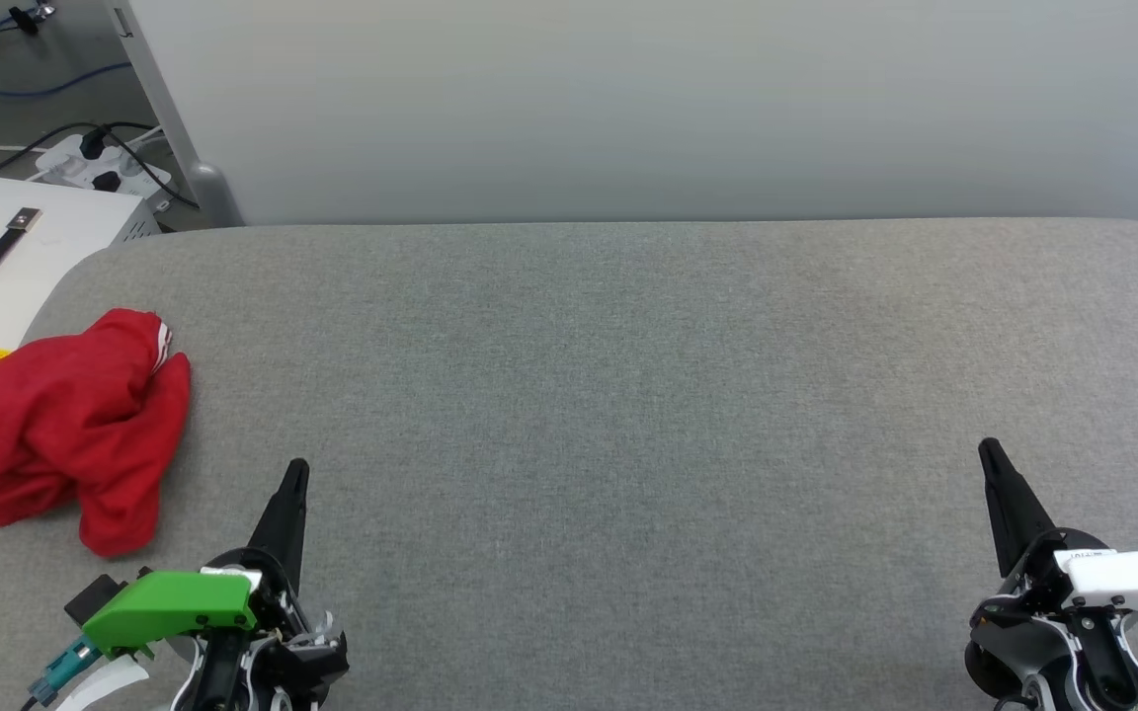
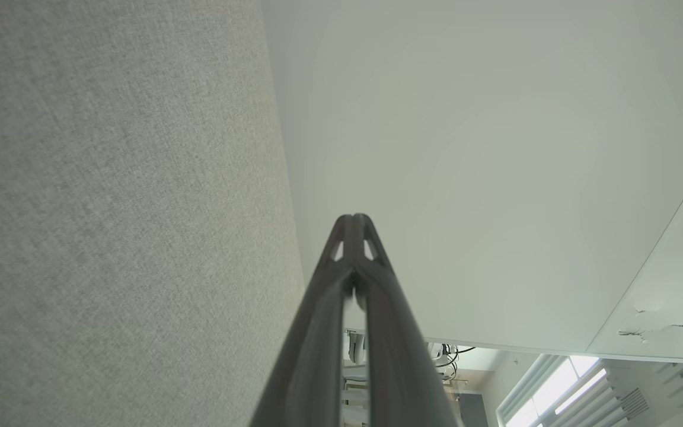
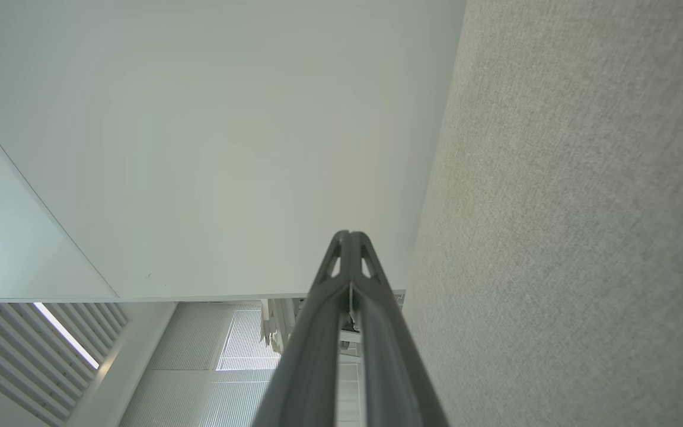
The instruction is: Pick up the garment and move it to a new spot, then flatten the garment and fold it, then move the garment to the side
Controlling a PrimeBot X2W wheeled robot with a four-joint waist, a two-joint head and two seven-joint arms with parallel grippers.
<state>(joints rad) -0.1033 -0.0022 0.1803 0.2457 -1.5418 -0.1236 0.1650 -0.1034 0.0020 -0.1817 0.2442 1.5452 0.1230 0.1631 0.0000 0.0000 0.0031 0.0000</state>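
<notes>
- The left gripper [image 1: 295,476] has its two dark fingers pressed together to a point and holds nothing. It sits over the near edge of the grey cloth-topped table [image 1: 628,395], toward the near-left corner, with its tip aimed at the far edge.
- The right gripper [image 1: 990,454] is likewise closed and empty. It is near the near-right corner and well apart from the left gripper.
- The garment [image 1: 75,425] lies as a crumpled red heap at the table's left edge, with a bit of red-and-white stripe trim [image 1: 162,341] showing at its top. It is near the left gripper, to its left, and not touching it. Its outer side seems to reach the edge itself.
- My reading is that no part of the task is done. The garment is not yet picked up, so the move to a new spot, the flattening, the fold and the final shift aside are all left. The left gripper is the nearer one and would have to open first.
- The head view gives the garment's place, plus a white box [image 1: 26,247] with a dark handle past the left edge and a power strip [image 1: 100,163] on the floor beyond it.
- The left wrist view brings the left gripper [image 2: 353,220] up close, its fingertips meeting against the pale wall panel [image 2: 466,148].
- The right wrist view does the same for the right gripper [image 3: 350,236], and adds window blinds [image 3: 246,344] beyond the panel.
</notes>
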